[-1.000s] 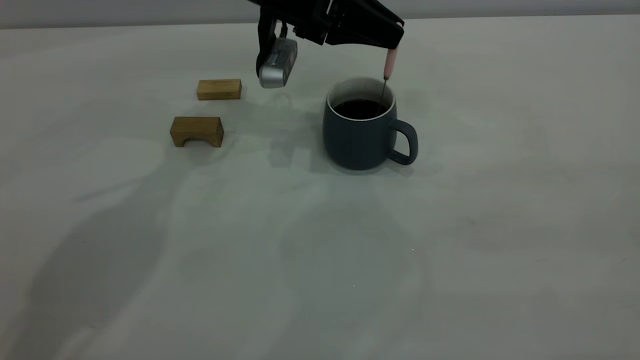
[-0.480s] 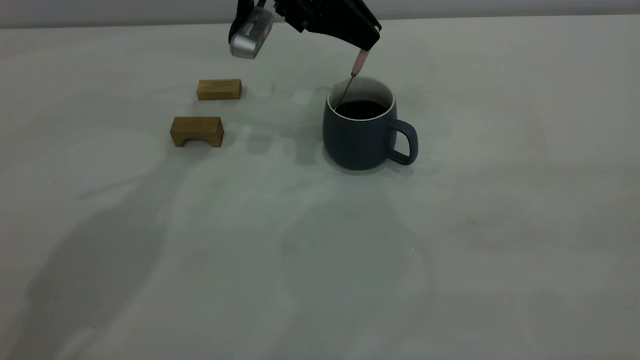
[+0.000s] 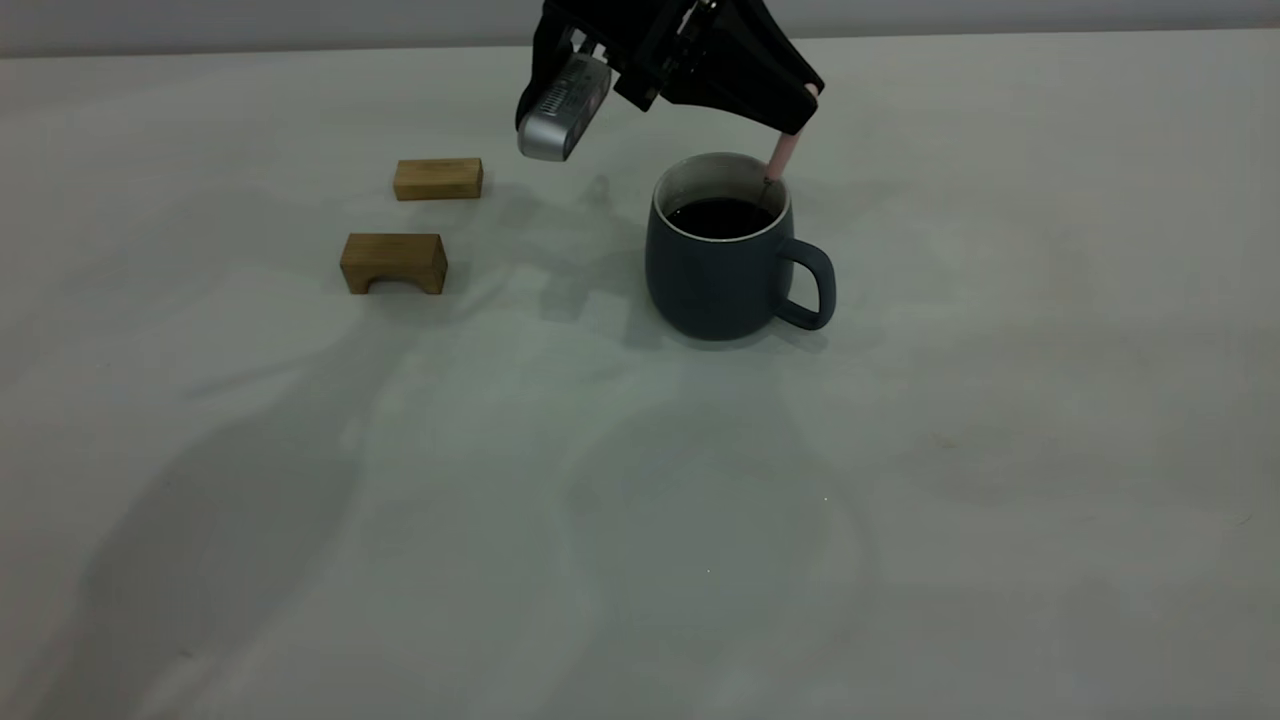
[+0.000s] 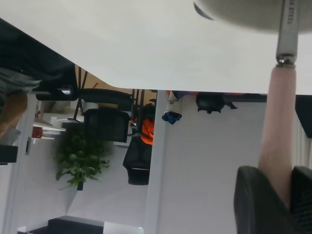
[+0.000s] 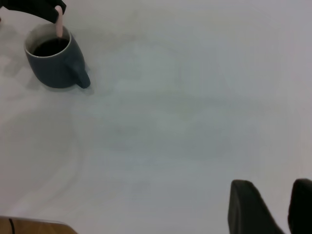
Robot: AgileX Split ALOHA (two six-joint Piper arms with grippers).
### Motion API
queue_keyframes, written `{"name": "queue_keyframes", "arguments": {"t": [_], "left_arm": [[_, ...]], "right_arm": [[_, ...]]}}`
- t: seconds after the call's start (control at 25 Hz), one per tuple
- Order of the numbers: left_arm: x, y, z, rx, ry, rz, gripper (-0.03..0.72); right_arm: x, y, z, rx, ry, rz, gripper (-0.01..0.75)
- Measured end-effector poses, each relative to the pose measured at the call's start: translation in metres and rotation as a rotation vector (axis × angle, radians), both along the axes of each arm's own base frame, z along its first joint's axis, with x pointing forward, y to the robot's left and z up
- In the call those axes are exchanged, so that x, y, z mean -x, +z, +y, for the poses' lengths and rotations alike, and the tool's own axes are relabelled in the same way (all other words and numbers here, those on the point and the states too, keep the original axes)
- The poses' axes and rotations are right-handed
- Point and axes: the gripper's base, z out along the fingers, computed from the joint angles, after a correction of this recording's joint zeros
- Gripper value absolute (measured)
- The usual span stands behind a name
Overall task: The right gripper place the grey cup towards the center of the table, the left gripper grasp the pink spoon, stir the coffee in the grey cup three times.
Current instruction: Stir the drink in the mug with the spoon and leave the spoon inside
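Since half second ago, left gripper [image 3: 795, 110] swung back from 10 o'clock side to 1 o'clock rim of grey cup [image 3: 718, 262], fingers clamped on pink spoon [image 3: 783, 153], tip dipped in coffee [image 3: 718, 217]. One cup, mid-table [image 3: 1000, 420], wide free room at 3 and 6 o'clock. Two wooden blocks [image 3: 437, 179] at 9 o'clock, close together. Right gripper [image 5: 273, 207] parked far off, fingers parted, holding nothing.

Left gripper [image 3: 800, 100] above grey cup [image 3: 725, 270], jaws clamping pink spoon [image 3: 782, 155] dipped in coffee [image 3: 722, 217].
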Motion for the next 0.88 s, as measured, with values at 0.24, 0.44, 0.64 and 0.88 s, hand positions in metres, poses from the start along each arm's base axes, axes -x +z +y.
{"name": "queue_keyframes", "arguments": {"t": [0.24,0.44,0.64,0.88], "left_arm": [[0.001,-0.006,0.005,-0.086,-0.036,-0.031,0.177],[0.001,-0.006,0.006,-0.092,-0.038,-0.033,0.18],[0.001,-0.008,0.007,-0.111,-0.047,-0.042,0.309],[-0.014,0.022,0.005,-0.131,-0.062,-0.195,0.428]], "right_arm": [[0.0,0.0,0.0,0.0,0.0,0.0,0.243],[0.0,0.0,0.0,0.0,0.0,0.0,0.243],[0.0,0.0,0.0,0.0,0.0,0.0,0.243],[0.0,0.0,0.0,0.0,0.0,0.0,0.243]]}}
